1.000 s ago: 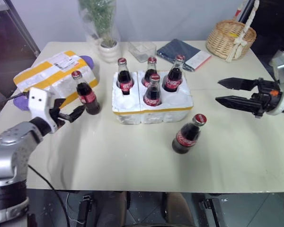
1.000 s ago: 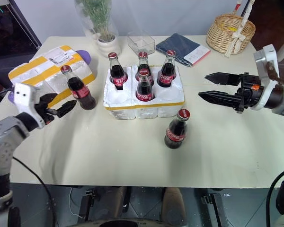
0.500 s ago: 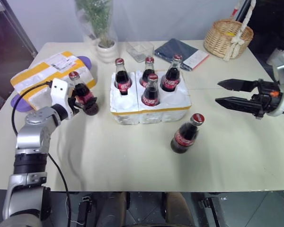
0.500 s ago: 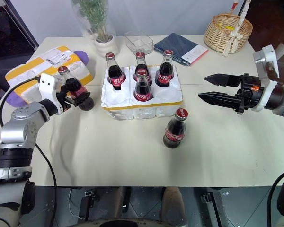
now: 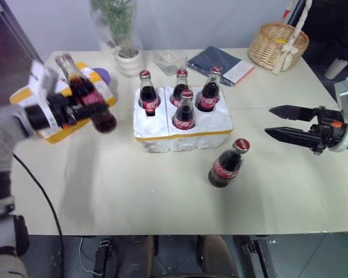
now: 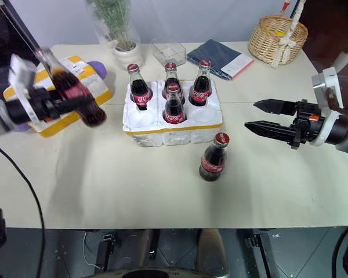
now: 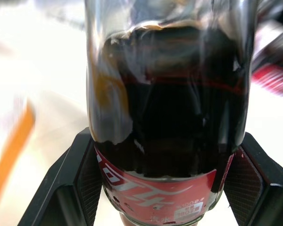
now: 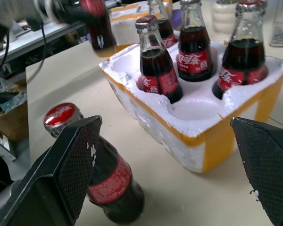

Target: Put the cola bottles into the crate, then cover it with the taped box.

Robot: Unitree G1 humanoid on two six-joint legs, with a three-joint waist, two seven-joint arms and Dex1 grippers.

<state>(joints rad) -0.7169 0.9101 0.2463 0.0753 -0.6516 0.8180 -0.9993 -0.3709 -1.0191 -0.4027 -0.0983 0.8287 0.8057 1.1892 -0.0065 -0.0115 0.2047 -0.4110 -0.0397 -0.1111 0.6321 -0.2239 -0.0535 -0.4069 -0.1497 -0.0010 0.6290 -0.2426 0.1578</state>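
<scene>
My left gripper (image 5: pixel 75 109) is shut on a cola bottle (image 5: pixel 88 99), held tilted in the air in front of the taped box (image 6: pixel 94 83). In the left wrist view its fingers (image 7: pixel 75 181) press both sides of the bottle (image 7: pixel 165 108) at the red label. The white foam crate (image 5: pixel 182 138) at mid-table holds several upright cola bottles (image 5: pixel 184 111). One more cola bottle (image 5: pixel 226 164) stands on the table in front of the crate. My right gripper (image 5: pixel 269 120) hangs open to the right of the crate, level and pointing at it, with nothing between its fingers (image 8: pixel 61 165).
A wicker basket (image 5: pixel 278 45) sits at the back right. Behind the crate lie a blue notebook (image 5: pixel 220 60), a clear plastic tub (image 5: pixel 171 59) and a potted plant (image 5: pixel 127 55). A purple object (image 5: pixel 103 74) lies behind the taped box.
My left gripper closed on the bottle standing beside the taped box and lifted it off the table, tilting it. The right gripper stayed open and nearly still.
</scene>
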